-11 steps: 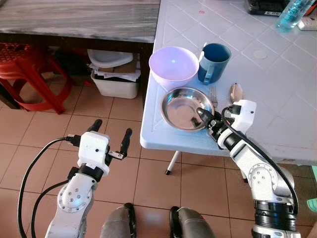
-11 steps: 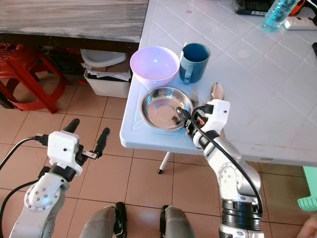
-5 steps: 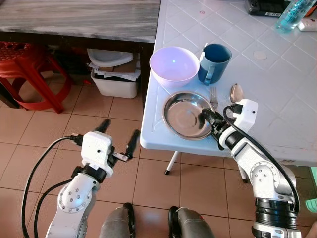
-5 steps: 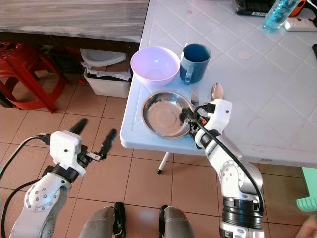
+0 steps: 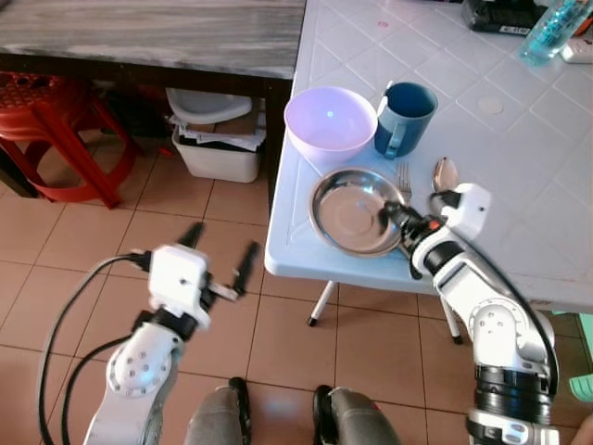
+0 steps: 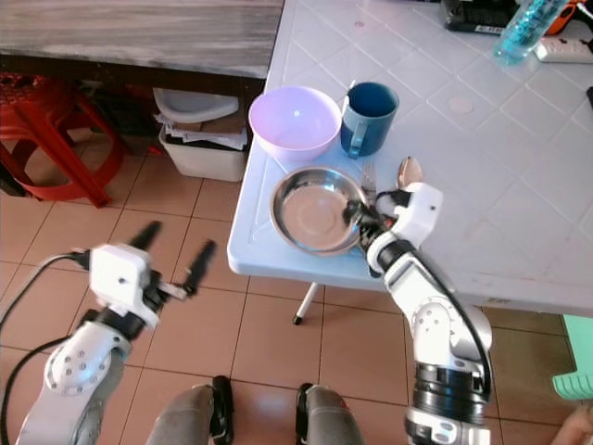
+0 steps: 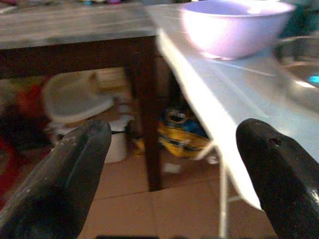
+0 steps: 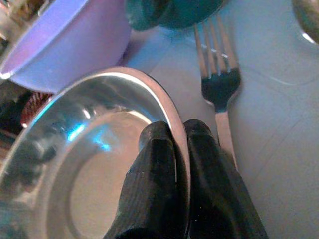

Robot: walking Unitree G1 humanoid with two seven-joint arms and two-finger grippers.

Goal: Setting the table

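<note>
A steel plate (image 5: 357, 210) is seen lying near the front left corner of the white tiled surface (image 5: 519, 139), close to its front edge. Its right rim is pinched by the right gripper (image 8: 172, 134), whose jaws are closed on the rim, one finger inside the dish and the other outside. Just beside the plate on its right a fork (image 8: 218, 79) lies flat on the surface, tines pointing toward the far edge, and a spoon (image 5: 444, 173) lies just beyond the fork, further right. Behind the plate, along the left edge of the surface, a lilac bowl (image 5: 330, 120) stands upright, and a blue mug (image 5: 404, 116) stands just beside it on the right, its handle turned toward the front edge. Near the far right corner a clear blue bottle (image 5: 552, 28) and a dark box (image 5: 500, 13) are found.

The left gripper (image 5: 215, 266) is held out over the tiled floor (image 5: 111, 241), well apart from the surface, with its jaws spread wide and nothing between them. Under a dark wooden table (image 5: 148, 37) to the left a white bin (image 5: 218, 139) is stored, and a red stool (image 5: 56, 139) stands beside it.
</note>
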